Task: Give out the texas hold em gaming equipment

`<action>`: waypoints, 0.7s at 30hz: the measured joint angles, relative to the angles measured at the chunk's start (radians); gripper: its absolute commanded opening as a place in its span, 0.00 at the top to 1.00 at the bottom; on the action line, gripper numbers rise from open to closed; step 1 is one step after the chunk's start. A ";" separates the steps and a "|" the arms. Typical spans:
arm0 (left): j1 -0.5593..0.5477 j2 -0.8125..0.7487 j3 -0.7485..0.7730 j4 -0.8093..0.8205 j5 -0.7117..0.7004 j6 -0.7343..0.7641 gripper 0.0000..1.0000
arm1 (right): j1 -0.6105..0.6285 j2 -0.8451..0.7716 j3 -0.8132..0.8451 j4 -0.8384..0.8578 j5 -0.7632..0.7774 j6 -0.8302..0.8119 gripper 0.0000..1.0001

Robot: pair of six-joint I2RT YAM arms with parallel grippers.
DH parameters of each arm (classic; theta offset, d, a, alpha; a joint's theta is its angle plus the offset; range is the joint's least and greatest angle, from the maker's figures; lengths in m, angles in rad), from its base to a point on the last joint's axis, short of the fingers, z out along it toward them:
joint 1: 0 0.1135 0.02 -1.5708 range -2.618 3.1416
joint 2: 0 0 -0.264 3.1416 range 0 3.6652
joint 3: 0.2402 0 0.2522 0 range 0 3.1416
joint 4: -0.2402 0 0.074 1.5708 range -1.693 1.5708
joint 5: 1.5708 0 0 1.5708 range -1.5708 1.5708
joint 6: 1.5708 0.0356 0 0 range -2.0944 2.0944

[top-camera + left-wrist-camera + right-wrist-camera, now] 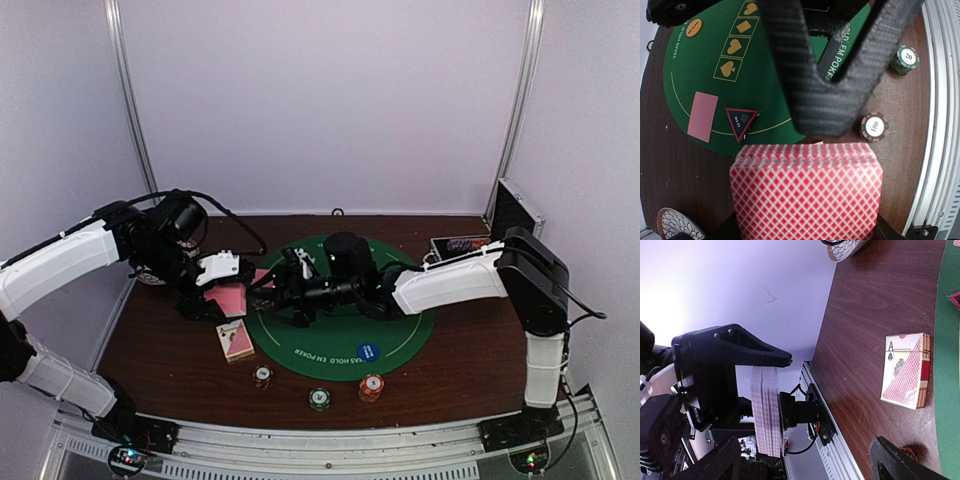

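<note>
My left gripper [220, 303] is shut on a deck of pink-backed playing cards [805, 195], held above the wooden table just left of the green mat [400, 330]. My right gripper [268, 292] reaches across the mat to the deck, and its jaws stand open [805, 455] just short of the deck's edge [765, 410]. One card [703, 116] lies face down on the mat. Three stacks of striped chips [263, 376] [319, 398] [371, 387] stand along the table's near edge. A blue chip [368, 351] lies on the mat.
A card box [235, 340] showing an ace lies on the table by the mat's left rim. A triangular marker [741, 121] lies near the single card. The open metal case [510, 210] stands at the back right. A patterned dish [845, 247] sits at the far left.
</note>
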 measured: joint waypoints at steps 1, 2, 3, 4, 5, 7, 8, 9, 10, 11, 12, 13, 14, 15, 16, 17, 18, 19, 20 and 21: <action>0.000 0.000 0.000 0.000 0.000 0.000 1.00 | 0.002 0.008 0.001 0.010 -0.002 0.008 0.09; 0.000 0.000 0.000 -0.002 0.000 -0.001 1.00 | 0.002 0.017 0.003 0.019 -0.004 0.014 0.10; 0.000 0.000 0.000 -0.002 0.000 -0.003 1.00 | 0.003 0.024 0.006 0.026 -0.006 0.020 0.10; 0.000 0.000 0.000 -0.002 0.000 -0.003 1.00 | 0.005 0.034 0.014 0.032 -0.009 0.030 0.10; 0.000 0.000 0.000 -0.003 0.000 -0.004 1.00 | 0.007 0.045 0.024 0.042 -0.011 0.037 0.10; 0.000 0.000 0.000 -0.003 0.001 -0.004 1.00 | 0.010 0.061 0.040 0.055 -0.014 0.049 0.10; 0.000 0.000 0.000 -0.003 0.001 -0.004 1.00 | 0.013 0.067 0.049 0.059 -0.016 0.055 0.10; 0.000 0.000 0.000 -0.004 0.001 -0.004 1.00 | 0.016 0.072 0.056 0.064 -0.017 0.059 0.10; 0.000 0.000 0.000 -0.004 0.001 -0.004 1.00 | 0.019 0.077 0.066 0.069 -0.019 0.061 0.10; 0.000 0.000 0.000 -0.004 0.001 -0.004 1.00 | 0.023 0.079 0.071 0.077 -0.020 0.064 0.11; 0.000 0.000 0.000 -0.004 0.001 -0.004 1.00 | 0.024 0.081 0.074 0.084 -0.021 0.068 0.11; 0.000 0.000 0.000 -0.004 0.001 -0.004 1.00 | 0.026 0.082 0.079 0.090 -0.021 0.072 0.11; 0.000 0.000 0.000 -0.005 0.001 -0.004 1.00 | 0.029 0.083 0.082 0.094 -0.021 0.076 0.11; 0.000 0.000 0.000 -0.005 0.001 -0.004 1.00 | 0.030 0.084 0.082 0.100 -0.022 0.079 0.11; 0.000 0.000 0.000 -0.005 0.001 -0.004 1.00 | 0.031 0.084 0.082 0.105 -0.023 0.082 0.11; 0.000 0.000 0.000 -0.005 0.001 -0.004 1.00 | 0.033 0.085 0.082 0.110 -0.024 0.085 0.11; 0.000 0.000 0.000 -0.006 0.001 -0.004 1.00 | 0.034 0.086 0.083 0.113 -0.024 0.087 0.11; 0.000 0.000 0.000 -0.006 0.001 -0.004 1.00 | 0.035 0.088 0.083 0.116 -0.024 0.087 0.11; 0.000 0.000 0.000 -0.007 0.001 -0.004 1.00 | 0.036 0.091 0.083 0.118 -0.025 0.088 0.11; 0.000 0.000 0.000 -0.007 0.001 -0.004 1.00 | 0.037 0.095 0.085 0.119 -0.026 0.090 0.11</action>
